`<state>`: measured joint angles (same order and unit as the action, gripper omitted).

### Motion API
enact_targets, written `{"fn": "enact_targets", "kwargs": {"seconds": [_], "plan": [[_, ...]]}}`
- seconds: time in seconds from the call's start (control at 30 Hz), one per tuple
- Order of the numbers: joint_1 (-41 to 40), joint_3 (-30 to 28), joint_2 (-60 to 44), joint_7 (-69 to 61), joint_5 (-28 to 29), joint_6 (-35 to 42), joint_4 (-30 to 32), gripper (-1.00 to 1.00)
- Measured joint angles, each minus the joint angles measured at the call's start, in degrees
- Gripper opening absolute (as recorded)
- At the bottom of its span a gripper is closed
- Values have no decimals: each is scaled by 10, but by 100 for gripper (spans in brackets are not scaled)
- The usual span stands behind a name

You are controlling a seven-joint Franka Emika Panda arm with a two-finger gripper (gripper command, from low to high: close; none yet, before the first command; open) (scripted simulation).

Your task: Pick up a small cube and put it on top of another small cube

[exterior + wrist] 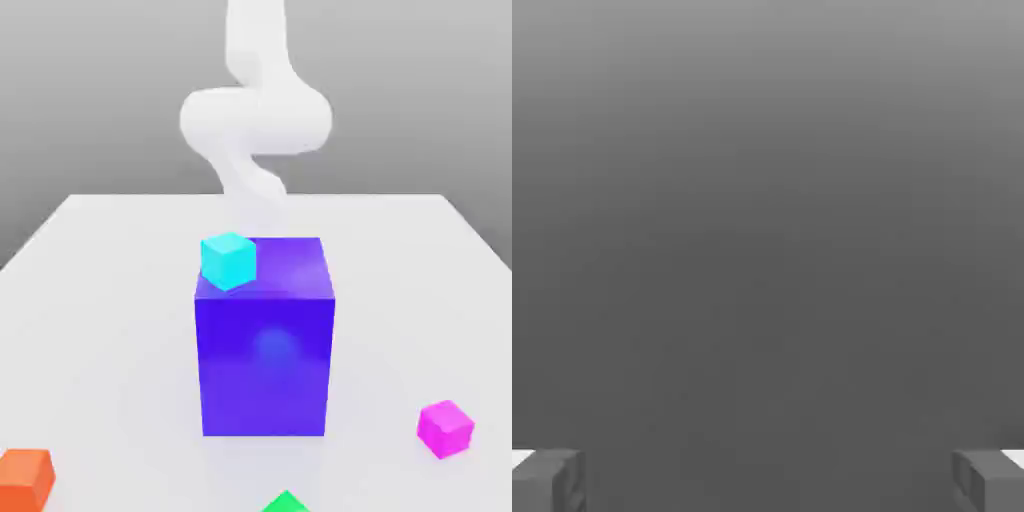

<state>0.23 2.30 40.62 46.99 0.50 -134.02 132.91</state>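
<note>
Exterior view: magenta cube [445,428] on worktop [110,300], near right edge, well apart from blue block [265,350]. Your hand [768,480] spread wide, empty. Risk: you grab cyan cube [228,260] by mistake, or nudge magenta off edge.

White table surface [120,300], flat and matte, spanning the exterior view from edge to edge at the near side and narrowing toward a straight far edge. Surface tone faintly bluish-grey, lighter toward the far edge. Soft, diffuse shadow noted on the tabletop near its centre. Backdrop [90,90] behind the table a plain grey, paler at the top and darkening toward the table line. Lighting even, without hard shadows or glare. Same featureless grey field [768,200] seen from the hand view, grading from lighter to darker.
</note>
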Motion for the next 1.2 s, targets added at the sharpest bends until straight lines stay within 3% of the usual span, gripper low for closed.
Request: {"fn": "enact_targets", "kwargs": {"seconds": [0.63,0.87,1.0,1.03,1.2], "plan": [[64,151,-398,125,88,-169,86,0],[113,163,-543,168,118,-234,112,0],[158,112,-627,208,169,-294,97,0],[169,98,-644,217,180,-308,93,-100],[169,99,-644,217,181,-308,93,-100]]}}
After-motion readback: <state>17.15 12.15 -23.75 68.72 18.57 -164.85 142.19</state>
